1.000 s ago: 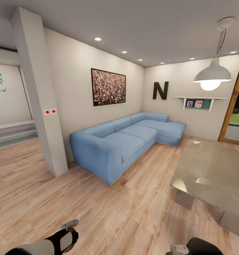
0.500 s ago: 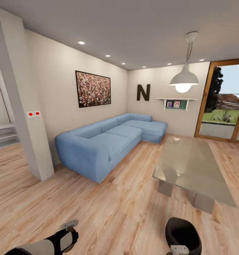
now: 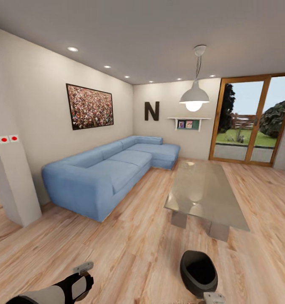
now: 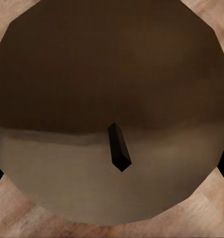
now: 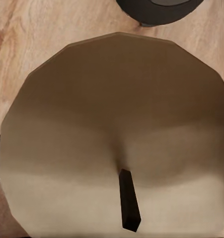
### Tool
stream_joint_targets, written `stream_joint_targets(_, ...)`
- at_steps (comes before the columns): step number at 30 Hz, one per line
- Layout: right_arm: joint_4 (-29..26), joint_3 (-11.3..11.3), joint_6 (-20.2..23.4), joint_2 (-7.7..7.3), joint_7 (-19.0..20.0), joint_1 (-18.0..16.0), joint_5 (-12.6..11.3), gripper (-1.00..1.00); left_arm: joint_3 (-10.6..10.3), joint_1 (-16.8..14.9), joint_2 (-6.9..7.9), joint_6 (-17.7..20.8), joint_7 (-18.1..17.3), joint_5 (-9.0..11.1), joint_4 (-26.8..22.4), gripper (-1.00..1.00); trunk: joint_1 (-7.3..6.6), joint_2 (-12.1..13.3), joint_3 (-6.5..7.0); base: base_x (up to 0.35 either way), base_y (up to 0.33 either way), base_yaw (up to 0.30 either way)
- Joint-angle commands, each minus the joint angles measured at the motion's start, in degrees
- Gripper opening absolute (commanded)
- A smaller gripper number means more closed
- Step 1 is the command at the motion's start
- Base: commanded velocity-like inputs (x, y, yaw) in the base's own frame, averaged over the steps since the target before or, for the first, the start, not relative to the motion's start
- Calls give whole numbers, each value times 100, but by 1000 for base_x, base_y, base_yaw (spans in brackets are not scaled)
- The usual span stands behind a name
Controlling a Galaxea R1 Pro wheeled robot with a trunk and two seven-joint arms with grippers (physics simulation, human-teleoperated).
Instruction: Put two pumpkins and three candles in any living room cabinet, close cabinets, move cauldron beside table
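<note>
- While each wrist view shows a candle [image 4: 112, 119] [image 5: 116, 144] close up, neither pincer's grip can be told.
- Cauldron [image 3: 198, 272] sits on floor [image 3: 130, 245] near table [image 3: 203, 192].

Open wood floor [image 3: 130, 253] ahead, wide between sofa [image 3: 100, 177] and table [image 3: 203, 194]. Cauldron [image 3: 198, 272] standing on the floor just short of the table's near end, apart from it, blocking the low right. Pillar [image 3: 12, 181] closing off the left, beside the sofa's near arm. Bare glossy top on the table. Close before each wrist camera, a candle [image 4: 112, 114] [image 5: 116, 134] blocking the way, wood floor around its rim.
</note>
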Motion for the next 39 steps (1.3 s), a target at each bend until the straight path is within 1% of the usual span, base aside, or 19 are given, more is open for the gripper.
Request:
stream_joint_targets(1, -19, 52, 40, -3, -26, -1, -50, -100, -62, -8, -3, 17, 9, 27, 6, -100, 0, -4, -6, 0, 0, -294)
stream_joint_targets(8, -16, 55, 40, -3, -35, -1, -50, -100, -62, -8, -21, 17, 9, 27, 6, -100, 0, -4, -6, 0, -5, -295)
stream_joint_targets(13, -12, 53, 40, -3, -35, -3, -50, -100, -62, -8, -28, 17, 9, 26, 6, -100, 0, -4, -5, 0, -130, -295)
stream_joint_targets(21, -12, 54, 38, -3, -35, 0, -54, -100, -67, -8, -45, 17, 9, 19, 6, -100, 0, -4, 1, 0, -280, -295)
stream_joint_targets(25, -12, 58, 32, -3, -35, -1, -54, -100, -65, -8, -79, 17, 9, 19, 6, -100, 0, -4, 17, 0, -297, -295)
stream_joint_targets(39, -13, 60, 32, -3, -35, -1, -50, -100, -70, -8, -82, 17, 9, 19, 6, -100, 0, -4, 79, 0, -299, -294)
